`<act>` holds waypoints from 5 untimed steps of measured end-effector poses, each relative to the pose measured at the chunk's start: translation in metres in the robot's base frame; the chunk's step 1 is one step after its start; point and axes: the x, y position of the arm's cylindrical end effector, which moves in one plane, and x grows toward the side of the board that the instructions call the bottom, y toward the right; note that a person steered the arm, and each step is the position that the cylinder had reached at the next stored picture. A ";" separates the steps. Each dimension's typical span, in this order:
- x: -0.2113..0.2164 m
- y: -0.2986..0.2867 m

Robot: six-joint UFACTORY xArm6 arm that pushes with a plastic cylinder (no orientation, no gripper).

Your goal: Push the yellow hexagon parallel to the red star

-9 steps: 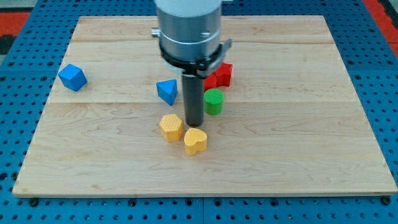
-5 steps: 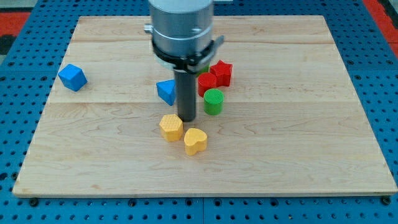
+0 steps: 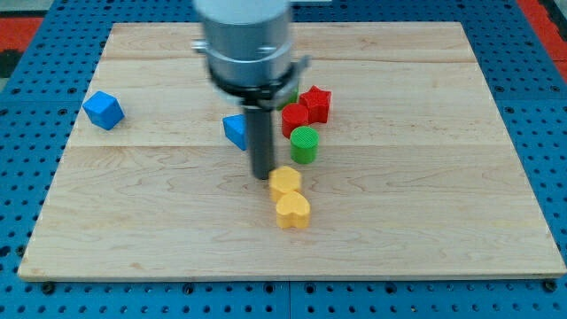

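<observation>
In the camera view, my tip (image 3: 263,176) rests on the wooden board (image 3: 425,213) near its middle, a little toward the bottom edge; it is a plain dark rod with no jaws, and it holds nothing. The yellow hexagon (image 3: 285,183) lies just to the view's right of my tip, so close that I cannot tell whether they touch. Directly below the hexagon, touching it, sits the yellow heart (image 3: 292,212), closer to the board's bottom edge. Toward the top edge from the hexagon stands the green cylinder (image 3: 304,144), and above that a red cylinder (image 3: 294,119) sits against the red star (image 3: 315,103). A blue triangular block (image 3: 235,130) shows just to the view's left of the rod, partly hidden behind it. A blue cube (image 3: 103,110) sits well apart, near the board's left edge. The grey arm housing (image 3: 244,40) fills the space over the top middle of the board.
</observation>
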 end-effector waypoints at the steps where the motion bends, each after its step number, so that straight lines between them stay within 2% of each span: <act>1: 0.000 0.066; 2: 0.000 0.035; 3: 0.006 -0.026; 4: 0.030 -0.048; 5: 0.041 -0.007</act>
